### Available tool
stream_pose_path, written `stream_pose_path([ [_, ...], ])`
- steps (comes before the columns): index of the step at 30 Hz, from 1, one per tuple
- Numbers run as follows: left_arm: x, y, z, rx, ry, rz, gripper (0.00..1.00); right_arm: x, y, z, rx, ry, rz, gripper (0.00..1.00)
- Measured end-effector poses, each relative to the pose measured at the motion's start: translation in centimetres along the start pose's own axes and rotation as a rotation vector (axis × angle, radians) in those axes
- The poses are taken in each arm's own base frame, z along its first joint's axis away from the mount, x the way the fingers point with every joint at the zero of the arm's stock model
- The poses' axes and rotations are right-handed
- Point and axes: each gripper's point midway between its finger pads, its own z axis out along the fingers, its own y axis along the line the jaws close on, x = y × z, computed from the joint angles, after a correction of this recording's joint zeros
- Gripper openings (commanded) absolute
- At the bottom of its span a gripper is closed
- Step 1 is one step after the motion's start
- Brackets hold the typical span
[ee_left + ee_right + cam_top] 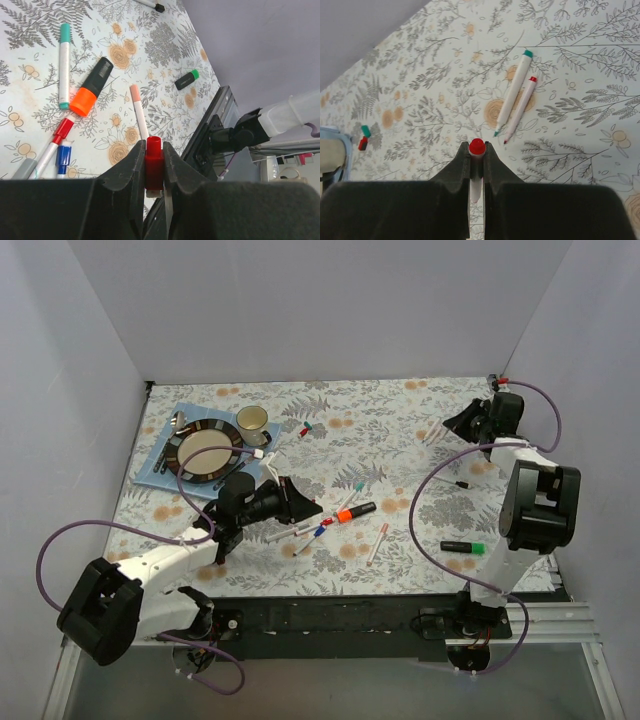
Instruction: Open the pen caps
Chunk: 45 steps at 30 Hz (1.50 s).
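Observation:
My left gripper (154, 149) is shut on a red pen cap (154, 162), which stands upright between the fingers with its hollow end up. In the top view the left gripper (300, 502) hovers over a cluster of pens at mid-table. There lie an orange-capped black marker (90, 87), a teal-ended white pen (64, 65), a pink-capped pen (138, 111), and red-capped (61, 131) and blue-capped (63, 155) pens. My right gripper (477, 146) at the far right (455, 425) is shut on a thin white pen (477, 148) with a red end. Below it lie two uncapped white pens (512, 95).
A green-capped black marker (462, 547) lies near the right arm's base. Loose teal (366, 131) and red (363, 144) caps lie at the back middle. A plate (205, 452), a mug (251, 421) and a blue placemat (150, 470) sit at the back left. Walls enclose three sides.

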Motion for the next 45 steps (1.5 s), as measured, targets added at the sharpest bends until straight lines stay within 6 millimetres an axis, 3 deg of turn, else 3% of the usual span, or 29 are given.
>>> stream_pose_path([
  [4, -0.4, 0.7, -0.2, -0.02, -0.011, -0.007, 0.0, 0.8, -2.1, 2.9, 0.05, 0.068, 0.003, 0.04],
  [11, -0.7, 1.4, -0.3, -0.034, -0.018, -0.011, 0.0, 3.1, -4.8, 5.2, 0.105, 0.164, 0.026, 0.11],
  [14, -0.7, 1.6, -0.3, -0.039, -0.02, -0.014, 0.0, 3.5, -5.4, 5.7, 0.117, 0.184, 0.028, 0.16],
  [19, -0.8, 1.6, -0.3, -0.04, -0.022, -0.013, 0.0, 3.4, -5.7, 6.2, 0.117, 0.194, 0.029, 0.33],
  [31, -0.1, 3.1, 0.4, -0.079, 0.012, -0.036, 0.0, 3.1, -5.8, 6.0, 0.078, 0.209, 0.06, 0.41],
  [34, -0.9, 4.0, 1.5, -0.119, 0.024, -0.037, 0.0, 3.6, -5.5, 5.0, 0.038, 0.22, 0.075, 0.41],
  [38, -3.7, 5.8, 4.4, -0.211, 0.018, -0.017, 0.0, 5.7, -3.1, 1.6, -0.112, 0.283, 0.057, 0.41],
  [41, -5.7, 8.1, 6.4, -0.302, 0.001, 0.002, 0.0, 6.9, 0.1, -1.5, -0.272, 0.314, 0.013, 0.41],
  [45, -8.0, 12.9, 9.0, -0.43, 0.001, 0.003, 0.0, 8.6, 3.2, -5.4, -0.443, 0.348, -0.047, 0.41],
])
